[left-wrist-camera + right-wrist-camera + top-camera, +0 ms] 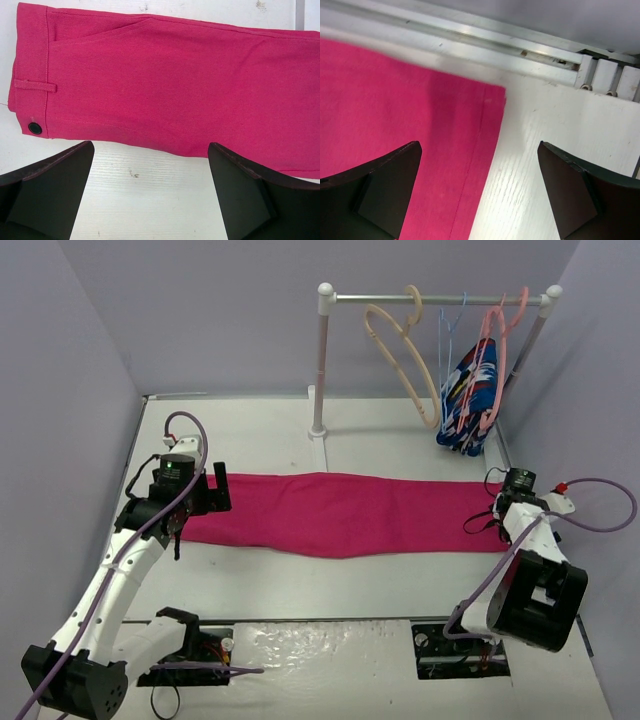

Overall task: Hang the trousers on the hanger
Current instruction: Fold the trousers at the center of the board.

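Note:
The magenta trousers point(340, 512) lie flat and stretched left to right across the white table point(330, 580). Their waistband, with a black button point(34, 128), is at the left end. My left gripper point(222, 492) hovers open at that end; in the left wrist view the left gripper point(151, 146) spans bare table along the trousers point(175, 85) near edge. My right gripper point(490, 505) is open at the cuff end. In its own view the right gripper point(480, 145) straddles the hem of the trousers point(395, 100), gripping nothing. The beige hanger point(400, 355) hangs on the rack rail point(435, 298).
Also on the rail hang a thin blue wire hanger point(450, 330) and salmon-pink hangers point(497, 325) carrying a blue patterned garment point(470, 400). The rack's left post point(322, 360) stands behind the trousers. A metal rail point(470, 35) runs along the table edge by the wall.

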{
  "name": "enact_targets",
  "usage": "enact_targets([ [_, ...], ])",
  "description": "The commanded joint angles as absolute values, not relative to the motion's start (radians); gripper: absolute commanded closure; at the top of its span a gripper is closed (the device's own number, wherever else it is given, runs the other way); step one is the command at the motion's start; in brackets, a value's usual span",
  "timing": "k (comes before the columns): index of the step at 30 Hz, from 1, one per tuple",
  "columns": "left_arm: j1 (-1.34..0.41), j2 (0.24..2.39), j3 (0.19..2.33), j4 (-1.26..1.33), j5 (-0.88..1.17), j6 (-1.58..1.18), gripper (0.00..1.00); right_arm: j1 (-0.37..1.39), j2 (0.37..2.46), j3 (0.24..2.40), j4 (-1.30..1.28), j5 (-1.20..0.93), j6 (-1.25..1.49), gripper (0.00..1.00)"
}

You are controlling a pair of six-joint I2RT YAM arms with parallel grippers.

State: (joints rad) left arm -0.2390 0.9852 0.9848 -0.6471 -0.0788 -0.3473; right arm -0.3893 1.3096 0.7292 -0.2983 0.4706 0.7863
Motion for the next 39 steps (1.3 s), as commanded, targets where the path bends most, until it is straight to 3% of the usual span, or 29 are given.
enact_targets([
  [1, -0.23, 0.98, 1.002, -0.607, -0.077, -0.336, 0.03, -0.473, 1.371, 0.773, -0.257, 0.456, 0.797, 0.0],
  [16, -0.23, 0.997, 1.0, -0.606, -0.085, -0.333, 0.03, -0.523, 1.528, 0.698, -0.075, 0.281, 0.741, 0.01],
  [20, -0.23, 1.0, 1.0, -0.606, -0.092, -0.333, 0.03, -0.529, 1.547, 0.678, -0.054, 0.267, 0.724, 0.05],
  [22, -0.229, 1.0, 1.0, -0.607, -0.095, -0.333, 0.03, -0.528, 1.545, 0.671, -0.043, 0.248, 0.717, 0.13],
  [26, -0.229, 0.999, 1.0, -0.609, -0.106, -0.331, 0.03, -0.529, 1.515, 0.641, -0.011, 0.224, 0.698, 0.4],
  [28, -0.23, 0.997, 1.0, -0.609, -0.109, -0.33, 0.03, -0.528, 1.495, 0.635, -0.011, 0.207, 0.685, 0.64],
  [32, -0.229, 1.001, 0.999, -0.607, -0.107, -0.33, 0.03, -0.528, 1.464, 0.64, -0.011, 0.212, 0.647, 0.97],
  [39, -0.229, 0.999, 0.997, -0.608, -0.113, -0.33, 0.03, -0.521, 1.27, 0.648, -0.025, 0.166, 0.607, 1.0],
])
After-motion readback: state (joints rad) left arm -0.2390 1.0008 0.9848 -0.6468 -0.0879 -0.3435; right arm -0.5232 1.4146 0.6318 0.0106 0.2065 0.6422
